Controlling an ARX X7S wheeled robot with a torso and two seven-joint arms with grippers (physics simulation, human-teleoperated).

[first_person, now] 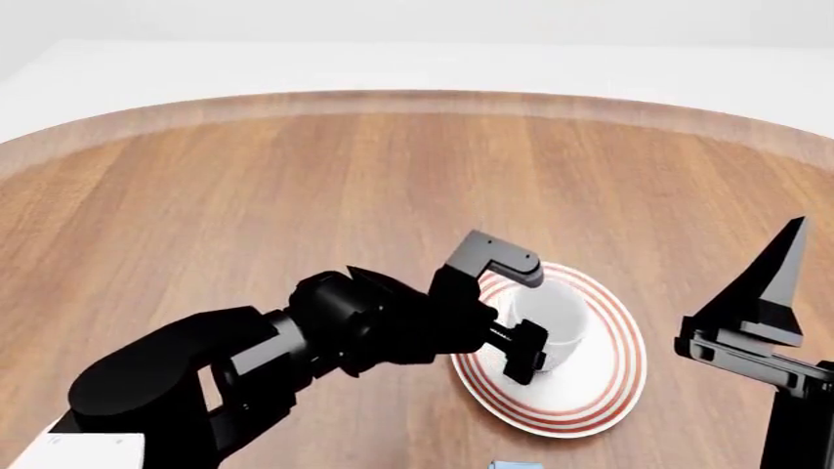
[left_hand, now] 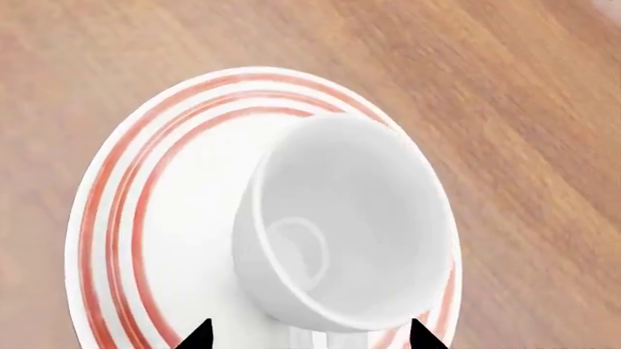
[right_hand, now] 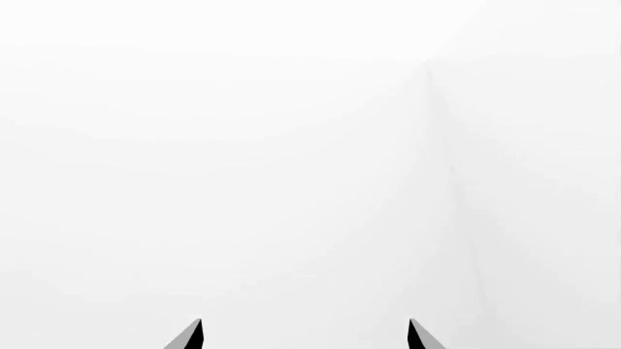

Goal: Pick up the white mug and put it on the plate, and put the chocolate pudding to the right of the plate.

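Both grippers gape: left gripper (left_hand: 308,336) around white mug (left_hand: 345,218); handle hidden.

The light is bright, even and diffuse in all three views, with no clear single source. On the wooden table (first_person: 261,195) there is almost no cast shadow; only a faint darker zone lies under the left arm (first_person: 234,362). The white mug (left_hand: 350,218) shows soft grey shading inside and a pale ring-shaped reflection on its bottom. The left wrist view is slightly soft, and the wood grain looks smeared toward the edges. The right wrist view is nearly pure white, washed out, with only one faint grey line. The black arm surfaces carry no strong glare.
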